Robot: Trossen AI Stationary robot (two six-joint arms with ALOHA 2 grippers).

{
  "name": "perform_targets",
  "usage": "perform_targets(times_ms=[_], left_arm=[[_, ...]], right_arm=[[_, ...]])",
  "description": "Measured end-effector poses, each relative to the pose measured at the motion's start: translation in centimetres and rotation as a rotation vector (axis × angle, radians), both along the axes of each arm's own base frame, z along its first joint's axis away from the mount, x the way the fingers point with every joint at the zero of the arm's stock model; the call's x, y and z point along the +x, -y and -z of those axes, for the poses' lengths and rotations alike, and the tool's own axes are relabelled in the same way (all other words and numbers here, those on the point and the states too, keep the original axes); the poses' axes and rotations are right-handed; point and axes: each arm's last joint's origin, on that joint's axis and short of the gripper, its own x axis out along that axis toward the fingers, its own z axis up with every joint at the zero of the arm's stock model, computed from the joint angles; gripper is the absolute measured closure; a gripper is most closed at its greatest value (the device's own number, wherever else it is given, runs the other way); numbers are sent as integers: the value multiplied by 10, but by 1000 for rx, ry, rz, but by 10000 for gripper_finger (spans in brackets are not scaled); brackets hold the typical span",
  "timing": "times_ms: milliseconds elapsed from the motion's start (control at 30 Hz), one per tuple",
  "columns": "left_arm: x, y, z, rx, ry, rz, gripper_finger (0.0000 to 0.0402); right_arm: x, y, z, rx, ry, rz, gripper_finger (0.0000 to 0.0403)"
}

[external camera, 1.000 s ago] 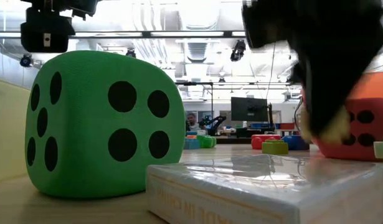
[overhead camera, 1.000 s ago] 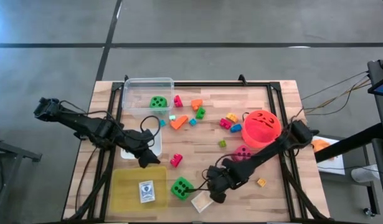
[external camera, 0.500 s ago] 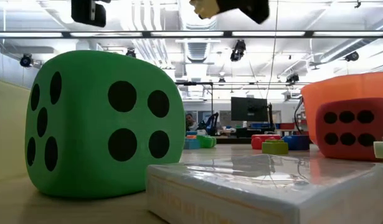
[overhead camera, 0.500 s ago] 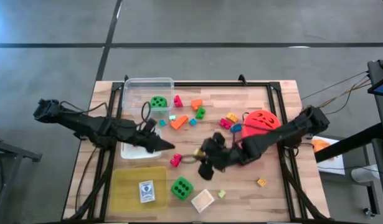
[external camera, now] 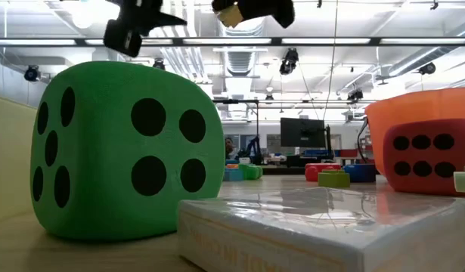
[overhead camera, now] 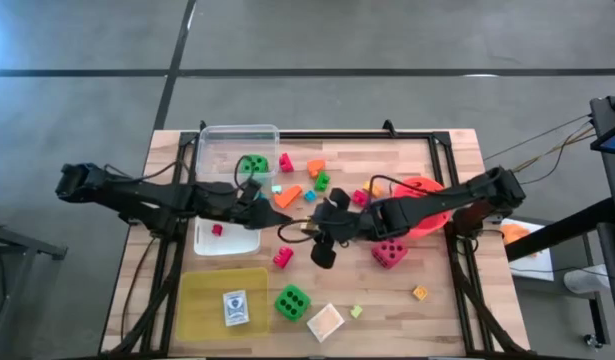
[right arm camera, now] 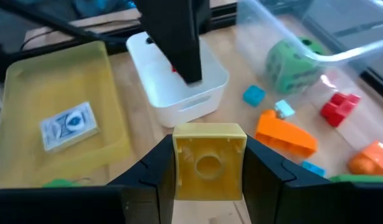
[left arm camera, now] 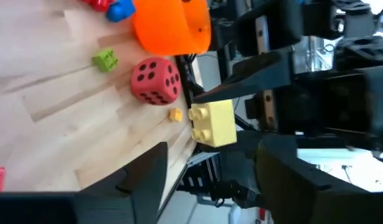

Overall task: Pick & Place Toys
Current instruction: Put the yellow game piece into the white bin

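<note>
Right gripper (right arm camera: pixel 208 163) is up off the worktop (overhead camera: pixel 447 190) around the middle, and its jaws are clamped on a yellow block (right arm camera: pixel 209 162), one finger flat against each side, the block sitting square between them with its hollow underside facing my wrist cam. From the left wrist cam the same yellow block (left arm camera: pixel 213 124) shows studs out, hanging in the air in front of the left arm's own fingers.

Left gripper (overhead camera: pixel 255 196) is moving high over the worktop just right of the white tub (overhead camera: pixel 225 243), close to the right gripper. Its jaws are spread apart with nothing between them. There's a small red piece (overhead camera: pixel 217 230) lying inside the white tub.

Rest of the toys are scattered: a green die (overhead camera: pixel 253 164) inside the clear tub, another green die (overhead camera: pixel 291 301) near the front edge beside the yellow tray (overhead camera: pixel 202 300), which has a card (overhead camera: pixel 234 307) lying in it. A pink die (overhead camera: pixel 389 253) sits on the wood just by the orange bucket (overhead camera: pixel 427 200). A boxed card deck (overhead camera: pixel 325 322) lies next to the front green die
</note>
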Motion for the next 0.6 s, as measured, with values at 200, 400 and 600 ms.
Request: perform_targets(times_ms=[200, 400, 600], left_arm=[[15, -8, 11, -29, -14, -48, 152], [33, -11, 7, -1, -29, -59, 152], [52, -9, 4, 10, -53, -50, 151]], right_arm=[[3, 8, 1, -23, -26, -67, 277], [6, 14, 5, -25, -50, -105, 277], [5, 22, 5, -31, -70, -83, 277]])
